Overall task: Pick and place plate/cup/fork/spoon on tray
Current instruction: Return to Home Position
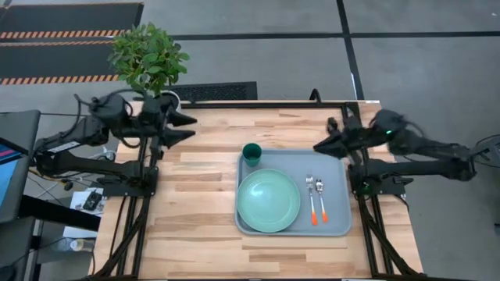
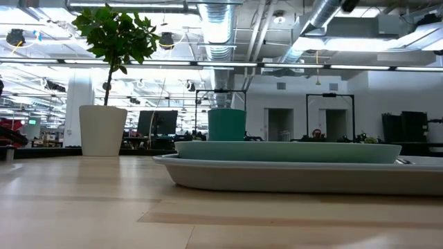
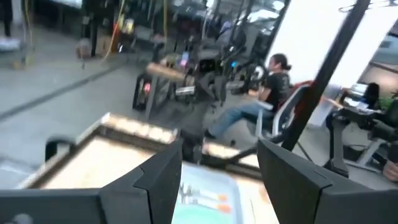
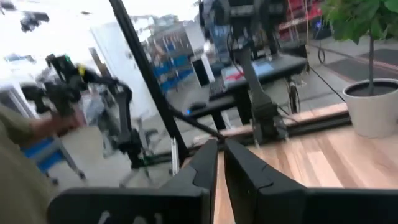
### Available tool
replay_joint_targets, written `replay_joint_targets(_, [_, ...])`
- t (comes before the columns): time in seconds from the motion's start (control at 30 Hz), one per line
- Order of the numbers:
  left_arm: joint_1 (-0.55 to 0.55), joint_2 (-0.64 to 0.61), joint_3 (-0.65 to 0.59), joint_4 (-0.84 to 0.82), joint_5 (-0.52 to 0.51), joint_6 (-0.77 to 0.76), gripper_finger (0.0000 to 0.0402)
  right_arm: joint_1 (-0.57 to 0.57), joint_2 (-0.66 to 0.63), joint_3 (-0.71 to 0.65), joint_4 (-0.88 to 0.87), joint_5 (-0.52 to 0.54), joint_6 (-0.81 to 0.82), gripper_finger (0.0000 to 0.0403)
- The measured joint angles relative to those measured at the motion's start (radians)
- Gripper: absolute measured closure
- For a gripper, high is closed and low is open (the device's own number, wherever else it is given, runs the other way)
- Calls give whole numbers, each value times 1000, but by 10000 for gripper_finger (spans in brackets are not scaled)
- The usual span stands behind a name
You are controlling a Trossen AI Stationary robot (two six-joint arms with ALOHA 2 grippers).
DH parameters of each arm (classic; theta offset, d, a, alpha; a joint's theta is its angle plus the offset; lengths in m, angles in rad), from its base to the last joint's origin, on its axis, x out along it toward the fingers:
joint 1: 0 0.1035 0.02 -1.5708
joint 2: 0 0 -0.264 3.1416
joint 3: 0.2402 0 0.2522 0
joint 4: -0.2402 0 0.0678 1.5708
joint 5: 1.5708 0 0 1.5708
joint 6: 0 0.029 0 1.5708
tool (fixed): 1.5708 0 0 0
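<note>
High view: tray [image 1: 337, 168] on surface [image 1: 195, 211] holds plate [image 1: 268, 200], cup [image 1: 251, 153], fork [image 1: 311, 197], spoon [image 1: 321, 197]. Left claw [image 1: 187, 127] spread; right claw [image 1: 319, 146] retracted. Right wrist view: fingers [image 4: 205, 163] nearly pressed together.

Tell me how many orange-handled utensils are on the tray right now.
2. The fork and the spoon lie side by side on the tray, right of the plate, the fork nearer it. None seems hidden.
</note>
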Motion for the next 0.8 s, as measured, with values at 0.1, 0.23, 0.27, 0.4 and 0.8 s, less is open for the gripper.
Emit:
replay_joint_targets(0.1, [16, -37, -108, 31, -26, -48, 205, 22, -18, -83, 119, 41, 47, 346])
replay_joint_targets(0.23, [68, -129, -278, 152, 23, -97, 205, 23, -112, -116, 107, 65, 65, 346])
replay_joint_targets(0.27, [82, -158, -325, 189, 47, -116, 205, 25, -140, -118, 105, 76, 69, 346])
replay_joint_targets(0.4, [127, -256, -488, 323, 139, -197, 205, 25, -314, -123, -11, 140, 62, 346])
replay_joint_targets(0.8, [168, -475, -701, 442, 199, -315, 205, 182, -295, -565, 645, 320, 123, 346])
